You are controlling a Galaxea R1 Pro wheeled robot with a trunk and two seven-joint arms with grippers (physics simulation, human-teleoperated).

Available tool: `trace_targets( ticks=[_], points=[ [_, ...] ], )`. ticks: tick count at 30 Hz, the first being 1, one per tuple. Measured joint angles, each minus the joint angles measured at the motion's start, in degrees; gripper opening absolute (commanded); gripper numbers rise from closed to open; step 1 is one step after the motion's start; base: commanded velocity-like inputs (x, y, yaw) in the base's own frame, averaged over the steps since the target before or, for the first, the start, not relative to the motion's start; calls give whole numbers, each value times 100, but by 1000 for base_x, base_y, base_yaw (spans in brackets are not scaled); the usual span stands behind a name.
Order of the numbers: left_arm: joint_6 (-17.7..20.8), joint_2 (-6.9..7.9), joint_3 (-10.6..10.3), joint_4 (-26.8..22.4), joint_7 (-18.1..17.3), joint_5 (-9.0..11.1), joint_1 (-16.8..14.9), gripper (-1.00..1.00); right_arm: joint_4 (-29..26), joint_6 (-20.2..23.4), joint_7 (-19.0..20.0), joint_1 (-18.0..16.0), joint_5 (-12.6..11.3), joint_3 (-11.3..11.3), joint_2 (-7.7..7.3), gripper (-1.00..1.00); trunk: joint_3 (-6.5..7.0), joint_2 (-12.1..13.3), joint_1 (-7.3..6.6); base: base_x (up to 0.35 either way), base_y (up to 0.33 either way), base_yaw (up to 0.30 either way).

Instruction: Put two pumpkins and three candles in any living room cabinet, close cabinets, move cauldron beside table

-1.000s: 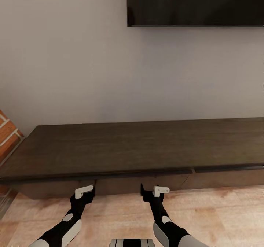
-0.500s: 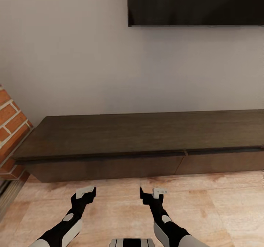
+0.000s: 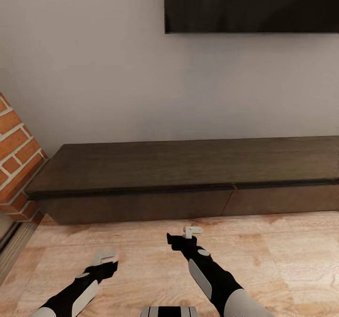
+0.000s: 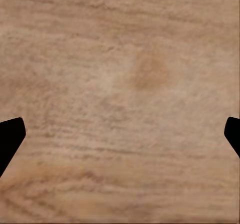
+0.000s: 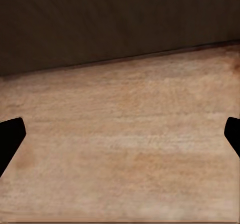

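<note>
The cabinet (image 3: 188, 166), a long low dark-brown console, stands against the wall with both drawer fronts (image 3: 141, 206) flush and its top bare. My left gripper (image 3: 107, 260) hangs low over the wood floor, well short of the cabinet; in the left wrist view its fingertips (image 4: 10, 134) are spread wide over bare planks. My right gripper (image 3: 181, 236) is a little nearer the cabinet, also open, and the right wrist view faces the cabinet's dark front (image 5: 120, 19) across the floor. The pumpkins, candles and cauldron are out of view.
A black TV (image 3: 249, 4) hangs on the grey wall above the cabinet. A red brick wall (image 3: 16, 162) juts out at the left end. Light wood floor (image 3: 282, 251) lies between me and the cabinet.
The whole view has backed away from the cabinet, which now looks smaller and farther off. My left arm has dropped lower and back; my right gripper has shifted slightly left.
</note>
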Motion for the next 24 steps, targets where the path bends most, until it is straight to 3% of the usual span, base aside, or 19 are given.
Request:
trace_targets(
  ticks=[3, 7, 10, 15, 20, 22, 24],
  points=[
    [272, 17, 297, -4, -5, 5, 4, 100, -42, 202, -17, 1, 1, -8, 0, 100, 0, 0, 0, -2, 0, 0],
    [364, 14, 510, -6, -6, 9, 2, 100, -49, 409, -21, 1, -15, -13, 0, 100, 66, 4, -8, 0, 0, 0],
    [450, 16, 550, -6, -5, 9, 2, 100, -47, 470, -20, 3, -93, -36, 0, 100, 132, 8, -16, 0, 0, 0],
    [909, 2, 567, -6, 0, -4, 0, 100, -1, 658, -2, 16, -141, -66, -42, 100, 243, 14, -29, 0, 0, 0],
    [999, -18, 571, -5, 2, -2, -2, 100, 18, 940, 8, 18, -180, -292, -242, 100, 354, 21, -41, 0, 0, 0],
    [1011, -25, 586, -6, 7, 1, -3, 100, 35, 1331, 14, 26, -231, -375, -345, 100, 398, 24, -47, 0, 0, 0],
    [1012, -26, 595, -6, 8, -1, -2, 100, 31, 1426, 20, 55, -232, -390, -380, 100, 443, 27, -52, 0, 0, 0]
  ],
)
